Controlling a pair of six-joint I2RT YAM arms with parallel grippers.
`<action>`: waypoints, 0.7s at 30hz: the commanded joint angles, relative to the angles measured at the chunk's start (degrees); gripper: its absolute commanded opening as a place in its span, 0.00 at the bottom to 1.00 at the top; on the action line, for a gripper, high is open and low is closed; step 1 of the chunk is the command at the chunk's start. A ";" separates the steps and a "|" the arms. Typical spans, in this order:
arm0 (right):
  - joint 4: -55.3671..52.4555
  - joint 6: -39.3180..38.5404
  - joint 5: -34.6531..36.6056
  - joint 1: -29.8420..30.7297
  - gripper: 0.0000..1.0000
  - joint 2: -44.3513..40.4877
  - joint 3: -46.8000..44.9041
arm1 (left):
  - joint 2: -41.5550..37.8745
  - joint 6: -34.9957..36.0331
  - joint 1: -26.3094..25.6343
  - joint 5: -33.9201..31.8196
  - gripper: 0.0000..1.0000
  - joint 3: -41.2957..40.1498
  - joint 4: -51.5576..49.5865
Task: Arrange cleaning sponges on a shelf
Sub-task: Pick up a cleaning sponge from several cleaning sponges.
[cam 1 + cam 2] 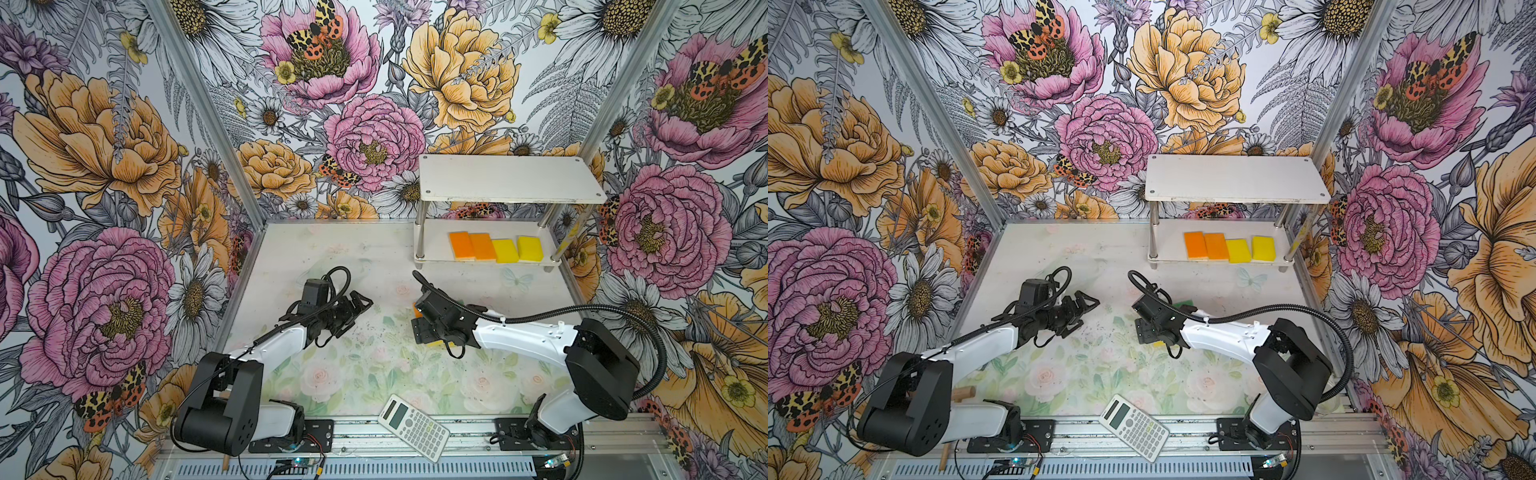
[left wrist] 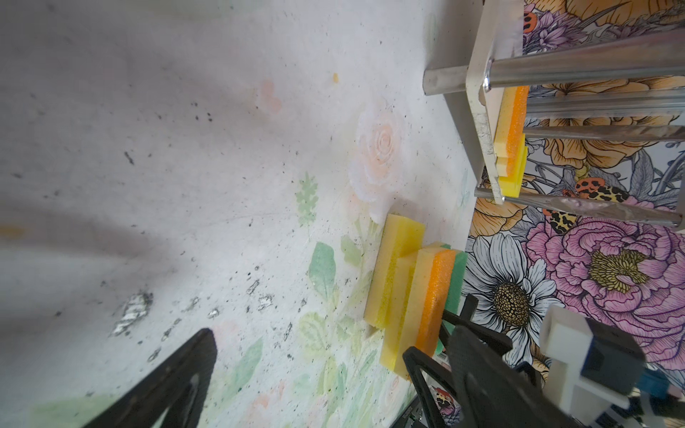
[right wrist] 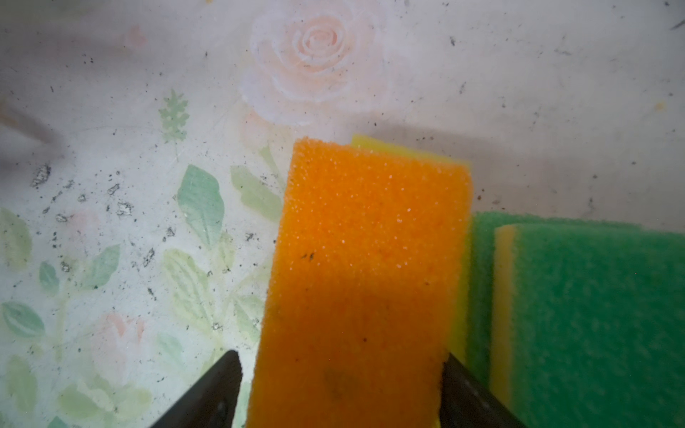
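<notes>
Orange sponge fills the middle of the frame between my right claw fingers; one stands just off it, so the grip is loose. Shelf, upper right in both top views, holds four sponges on its lower board. Left claw, at centre, gapes wide and empty.

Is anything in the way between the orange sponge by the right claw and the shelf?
Only the green sponges lying flat beside the orange sponge, on the side toward the shelf; past them the table looks bare.
</notes>
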 commanded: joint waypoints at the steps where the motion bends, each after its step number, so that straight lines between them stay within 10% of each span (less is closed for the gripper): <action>1: -0.15 0.70 1.11 0.49 0.79 0.98 1.70 | -0.27 -0.09 0.52 -1.26 0.99 -0.54 0.94; 21: 0.21 -0.48 3.30 0.25 0.53 -4.52 1.56 | -0.36 -0.10 0.82 -1.18 0.99 -0.75 0.87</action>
